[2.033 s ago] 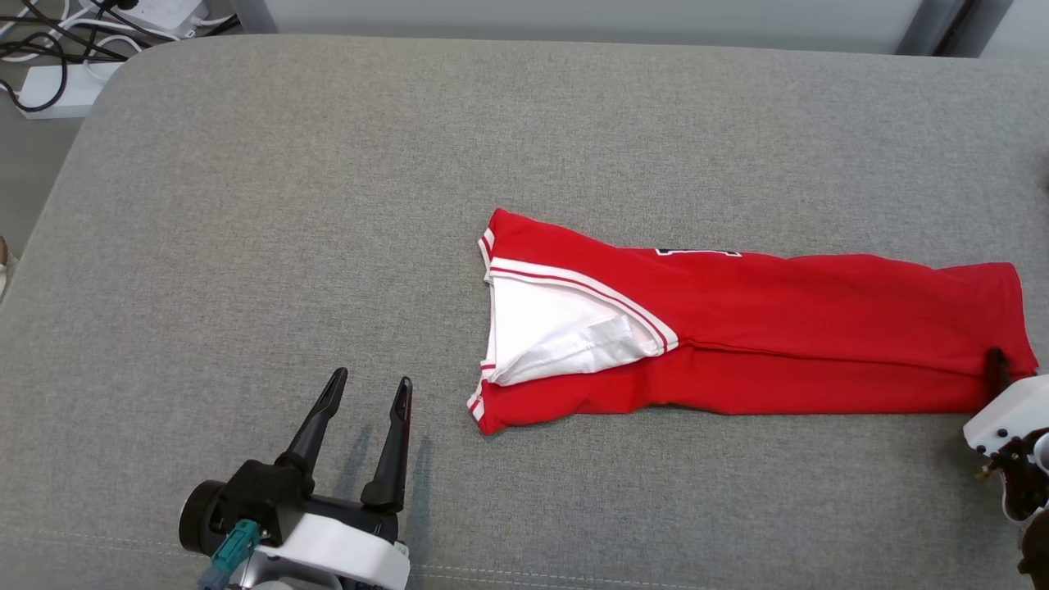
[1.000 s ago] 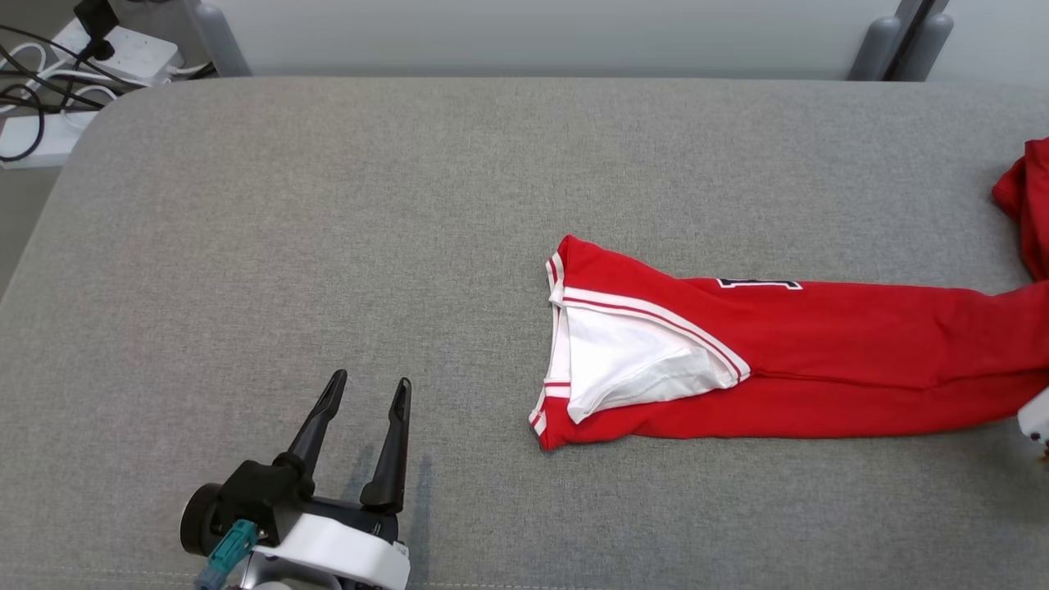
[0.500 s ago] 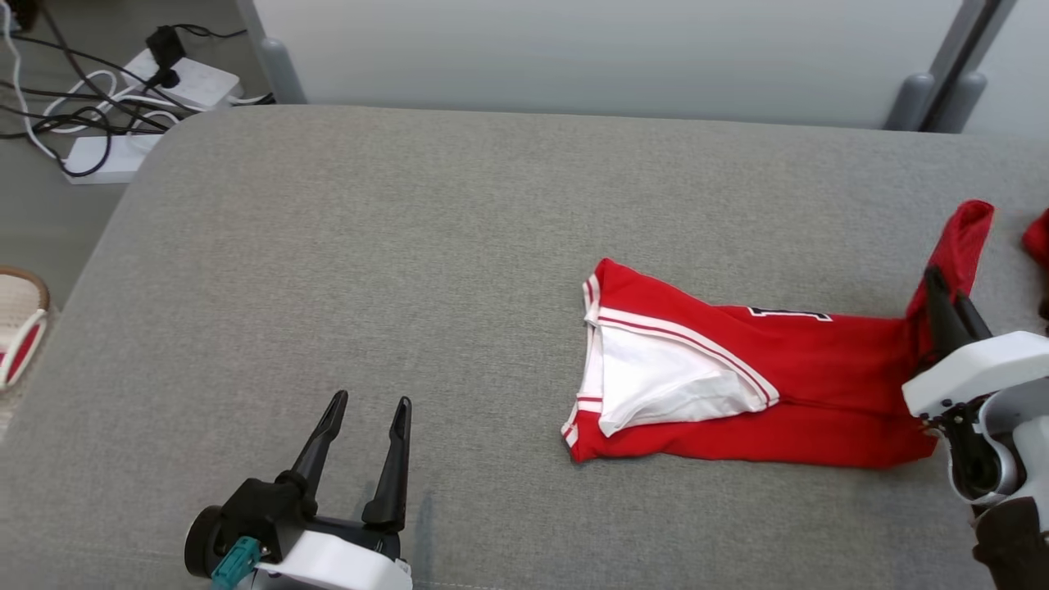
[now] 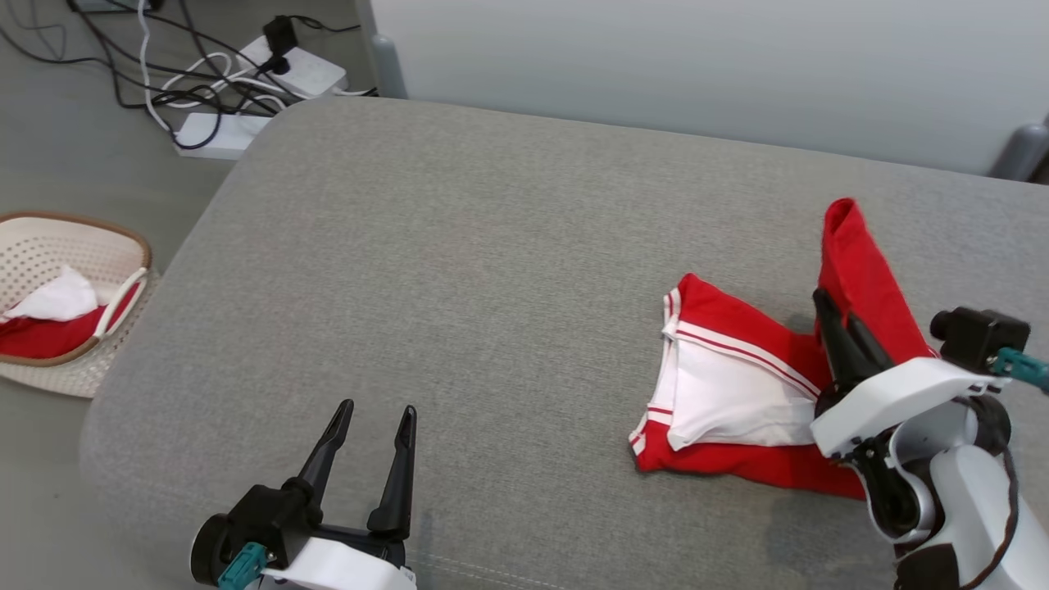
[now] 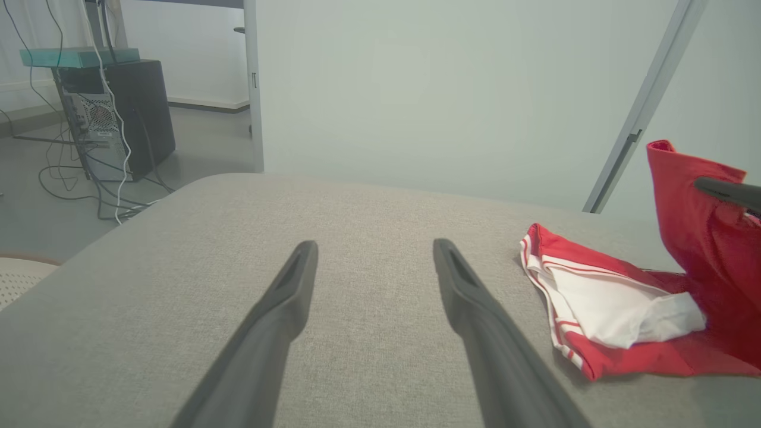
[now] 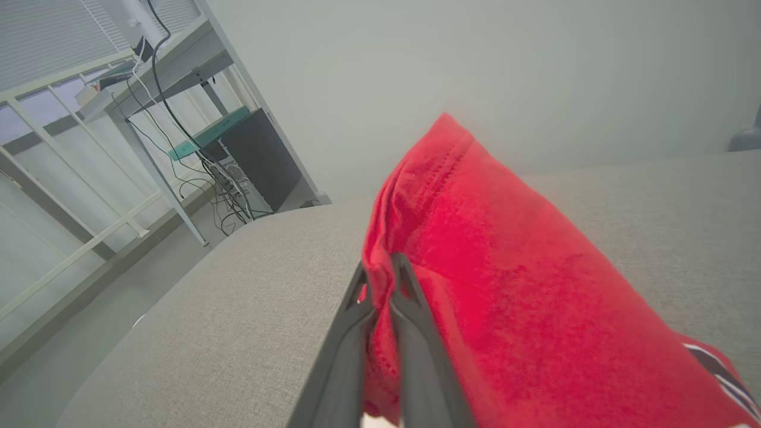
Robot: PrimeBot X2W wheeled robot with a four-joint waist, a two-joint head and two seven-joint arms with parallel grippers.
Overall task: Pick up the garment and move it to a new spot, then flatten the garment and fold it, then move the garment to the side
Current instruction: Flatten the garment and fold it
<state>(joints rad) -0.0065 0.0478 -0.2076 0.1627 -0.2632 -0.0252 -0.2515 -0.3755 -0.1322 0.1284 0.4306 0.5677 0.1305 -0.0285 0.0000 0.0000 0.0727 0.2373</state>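
Garment [image 4: 865, 279] end lifted in head view; right fingers [image 6: 416, 345] pinch it close-up.

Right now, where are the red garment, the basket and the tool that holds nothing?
red garment [image 4: 737, 397], head view, on its white inner panel.
basket [image 4: 49, 250], head view, on its perforated inner wall.
left tool [image 4: 377, 406], head view, midway between its open fingertips.

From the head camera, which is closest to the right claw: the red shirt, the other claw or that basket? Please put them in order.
1. The garment: pinched in the shut jaws of the right gripper, one end raised.
2. The left gripper: open, over the near left of the cushion.
3. The basket: on the floor, past the cushion's left edge.
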